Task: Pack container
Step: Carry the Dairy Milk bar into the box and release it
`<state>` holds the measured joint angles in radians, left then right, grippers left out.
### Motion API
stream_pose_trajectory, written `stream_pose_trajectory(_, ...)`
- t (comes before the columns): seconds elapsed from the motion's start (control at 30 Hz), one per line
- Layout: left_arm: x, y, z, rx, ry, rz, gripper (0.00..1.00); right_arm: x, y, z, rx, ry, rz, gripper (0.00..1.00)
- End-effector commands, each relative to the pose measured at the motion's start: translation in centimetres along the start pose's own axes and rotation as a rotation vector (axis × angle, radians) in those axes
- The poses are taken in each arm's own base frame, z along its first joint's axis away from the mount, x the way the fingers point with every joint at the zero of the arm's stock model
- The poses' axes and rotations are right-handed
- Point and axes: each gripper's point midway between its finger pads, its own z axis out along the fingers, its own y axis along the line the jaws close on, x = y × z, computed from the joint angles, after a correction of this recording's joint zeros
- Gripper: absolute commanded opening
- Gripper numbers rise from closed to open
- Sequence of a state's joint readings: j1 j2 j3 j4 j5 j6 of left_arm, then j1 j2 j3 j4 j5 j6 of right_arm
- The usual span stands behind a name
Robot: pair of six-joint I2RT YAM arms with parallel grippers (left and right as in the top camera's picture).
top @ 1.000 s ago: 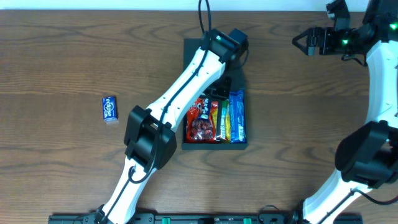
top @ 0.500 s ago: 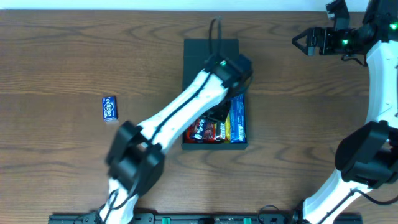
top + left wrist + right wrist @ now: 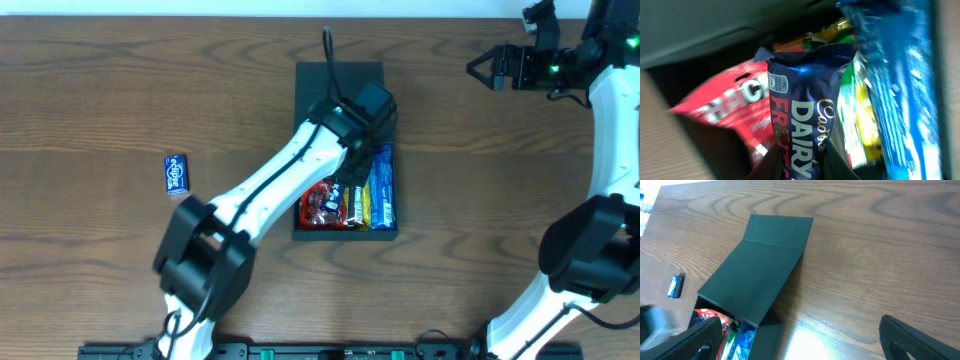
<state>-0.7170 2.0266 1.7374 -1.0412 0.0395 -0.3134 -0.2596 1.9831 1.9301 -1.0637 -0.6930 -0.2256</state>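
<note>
My left gripper [image 3: 801,169] pinches bar [image 3: 807,105], above open container [image 3: 345,236]; bar axis parallel to packets [image 3: 382,192]. Right gripper [image 3: 482,68] wide, well apart.

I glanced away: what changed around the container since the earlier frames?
The left gripper came from over the lid to the packed half, holding a Cadbury Dairy Milk bar beside the red packet. The container, right gripper and loose blue packet stayed put.

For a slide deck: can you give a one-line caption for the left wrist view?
Left gripper holds a blue Cadbury bar above the container, beside a red packet.
</note>
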Motion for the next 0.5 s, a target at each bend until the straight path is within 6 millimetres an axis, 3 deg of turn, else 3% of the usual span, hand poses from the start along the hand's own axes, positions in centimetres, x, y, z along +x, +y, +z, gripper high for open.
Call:
stream_pose_trajectory(0.0,0.78,-0.55,2.42,0.04,0.078,-0.088,0.06,-0.66,1.01,-0.5,-0.021,-0.018,-0.007,0.99)
stream_pose_trajectory(0.1,0.93,-0.6,3.23,0.053,0.102,-0.11,0.06,-0.66,1.01,-0.5,-0.021,-0.018,-0.007,0.99)
stream_pose_trajectory(0.47,0.39,-0.33,3.32,0.041,0.087,-0.284,0.06,-0.72,0.99,-0.5,-0.02,-0.021,-0.012,0.99)
